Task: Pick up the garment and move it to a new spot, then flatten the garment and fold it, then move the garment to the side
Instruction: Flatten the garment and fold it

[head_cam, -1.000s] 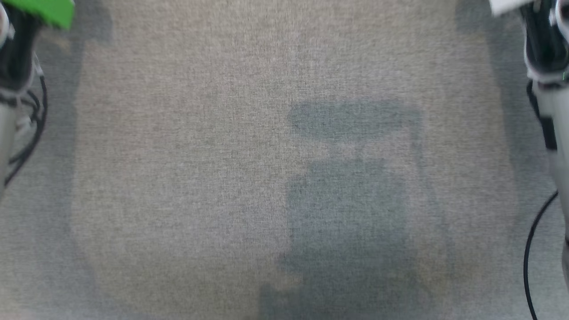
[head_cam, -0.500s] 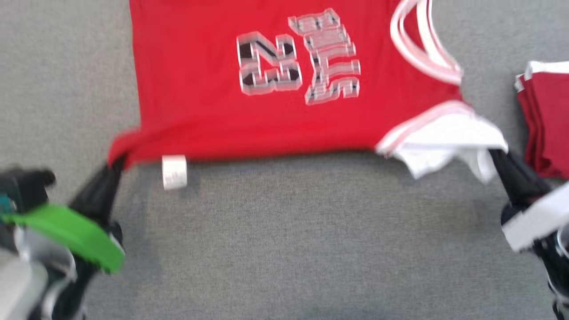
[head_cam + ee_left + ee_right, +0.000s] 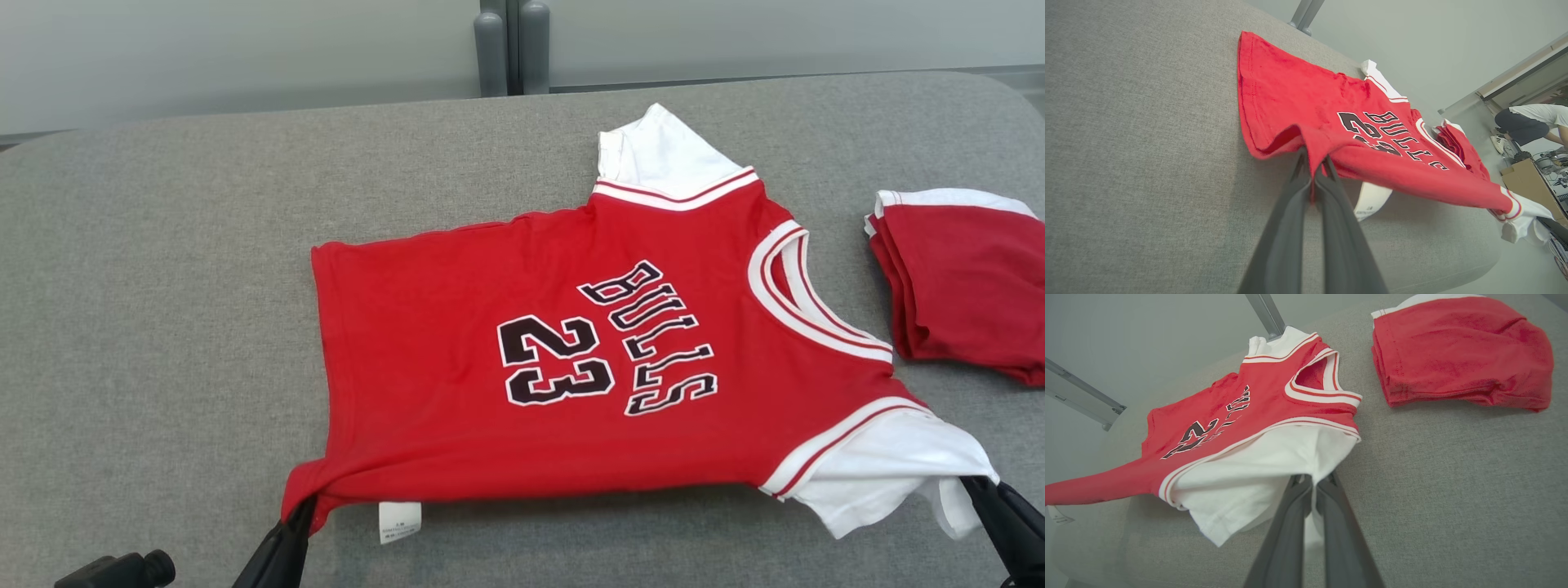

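Presently, head view: red short-sleeved jersey with white sleeves and black lettering (image 3: 571, 351), spread front-up on grey fabric-covered table (image 3: 147, 286), just beside folded red cloth pile (image 3: 963, 286), neckline toward the pile. Left gripper (image 3: 286, 531) at the hem corner farthest from the pile; right gripper (image 3: 992, 506) at the near white sleeve, apart from the pile.

Left wrist view: long dark fingers (image 3: 1290, 204) pinched tight on the red hem corner, raised off the table; white care label (image 3: 1372, 200) hanging beneath.

Right wrist view: fingers closed on the white sleeve edge.

Step judged: folding. Recommended: draw both held points over the jersey evenly, keep the near edge taut, lower together clear of the pile, and release only once the cloth lies flat.
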Controlling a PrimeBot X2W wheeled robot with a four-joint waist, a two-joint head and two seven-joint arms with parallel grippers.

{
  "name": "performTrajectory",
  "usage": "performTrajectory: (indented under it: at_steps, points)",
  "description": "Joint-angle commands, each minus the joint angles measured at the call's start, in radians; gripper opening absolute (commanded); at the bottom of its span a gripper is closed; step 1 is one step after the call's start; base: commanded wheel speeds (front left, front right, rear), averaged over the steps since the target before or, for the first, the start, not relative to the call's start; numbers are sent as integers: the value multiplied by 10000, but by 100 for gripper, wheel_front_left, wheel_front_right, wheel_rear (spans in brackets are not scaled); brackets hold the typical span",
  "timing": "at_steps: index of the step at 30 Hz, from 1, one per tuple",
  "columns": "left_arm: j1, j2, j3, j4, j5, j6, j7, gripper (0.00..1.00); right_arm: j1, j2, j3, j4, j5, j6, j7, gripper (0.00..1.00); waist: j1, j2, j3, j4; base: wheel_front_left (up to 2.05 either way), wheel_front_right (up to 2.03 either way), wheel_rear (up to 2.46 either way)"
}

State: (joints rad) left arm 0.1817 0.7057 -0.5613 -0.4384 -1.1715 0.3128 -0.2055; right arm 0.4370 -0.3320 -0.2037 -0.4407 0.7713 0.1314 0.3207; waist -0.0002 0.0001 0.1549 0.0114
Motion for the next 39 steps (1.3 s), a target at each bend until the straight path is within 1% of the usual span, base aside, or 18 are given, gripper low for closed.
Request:
performTrajectory:
  at_steps: [1, 3, 6, 7, 10, 13, 14, 18, 23, 28, 34, 35, 36, 37, 38, 39]
  points:
    - [126, -1, 73, -128, -11, 104, -73, 0, -134, 74, -69, -191, 56, -17, 31, 0, 2, -1, 155, -95, 0, 0, 0]
    - [10, 81, 10, -197, 86, 143, 55, 0, -511, 49, -1, -243, -71, -17, 122, 0, 2, -1, 360, -132, 0, 0, 0]
    - [-554, 186, 49, -216, 138, 73, 356, 0, -1511, 98, 269, -113, 31, -9, 346, 0, 2, -1, 938, -190, 0, 0, 0]
    - [-554, 186, 49, -216, 138, 73, 356, 0, -1511, 98, 269, -113, 31, -9, 346, 0, 2, -1, 938, -190, 0, 0, 0]
    - [-1294, 348, 88, 1, 221, -42, 852, 0, -2886, 55, 539, 373, 12, -9, 733, 0, 2, -1, 1579, -218, 0, 0, 0]
    - [-2118, 424, 59, 339, 150, -204, 1434, 0, -4247, -38, 733, 1120, -115, -9, 1163, 0, 2, -1, 2006, -154, 0, 0, 0]
    - [-2378, 417, 62, 477, 98, -260, 1603, 0, -4636, 19, 792, 1398, -75, -9, 1329, 0, 2, -1, 2118, -125, 0, 0, 0]
    - [-3391, 145, -110, 1202, -100, -509, 2325, 0, -5945, 10, 1098, 2495, -327, -9, 1937, 0, 2, -1, 2378, 59, 0, 0, 0]
    - [-4383, -270, -601, 2219, 93, -757, 2984, 0, -7021, 78, 1572, 3600, -759, -9, 2169, 0, 2, -1, 2387, 202, 0, 0, 0]
    - [-5039, -534, -1035, 2972, 304, -958, 3431, 0, -7488, -85, 1998, 4399, -1042, -9, 2273, 0, 2, -1, 2280, 365, 0, 0, 0]
    - [-5476, -792, -1233, 3732, 301, -1131, 3736, 0, -7743, -251, 2399, 5044, -1462, -9, 2004, 0, 2, -1, 2188, 368, 0, 0, 0]
    - [-5496, -859, -1263, 3800, 245, -1192, 3776, 0, -7804, -300, 2516, 5121, -1581, -9, 1922, 20, 2, -1, 2181, 348, 0, 0, 0]
    - [-5483, -861, -1327, 3846, 242, -1228, 3795, 0, -7841, -332, 2624, 5197, -1681, -9, 1834, 48, 2, -1, 2172, 323, 0, 0, 0]
    - [-5455, -842, -1334, 3878, 291, -1242, 3767, 13, -7868, -346, 2718, 5264, -1765, -9, 1735, 100, 2, -1, 2169, 290, 0, 0, 0]
    - [-5407, -833, -1307, 3890, 348, -1214, 3668, 53, -7901, -353, 2772, 5313, -1835, -9, 1611, 100, 2, -1, 2162, 262, 0, 0, 0]
    - [-5328, -825, -1298, 3893, 389, -1175, 3596, 99, -7940, -370, 2801, 5344, -1905, -9, 1476, 100, 2, -1, 2148, 235, 0, 0, 0]
